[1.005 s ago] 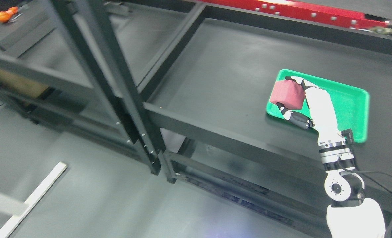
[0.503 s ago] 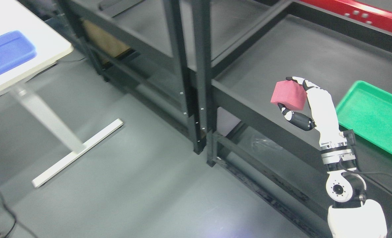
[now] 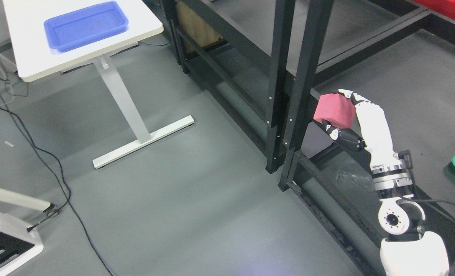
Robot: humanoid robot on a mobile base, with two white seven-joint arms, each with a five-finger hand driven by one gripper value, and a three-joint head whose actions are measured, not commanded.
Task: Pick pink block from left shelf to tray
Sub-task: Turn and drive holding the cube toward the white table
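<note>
a lab: black metal shelving (image 3: 288, 76), grey floor (image 3: 181, 199), cables (image 3: 39, 153).

Pink block (image 3: 334, 110) held aloft; blue tray (image 3: 84, 23) well apart.

Scene is evenly lit from overhead, fairly bright w/ a cool cast. Soft diffuse shadows are cast under the white table (image 3: 78, 42) and along the black shelf frame (image 3: 288, 76). Faint bluish glare is seen on the grey floor (image 3: 181, 214) near bottom centre. No motion blur noted on the blue tray (image 3: 86, 25); elsewhere focus is acceptable.
</note>
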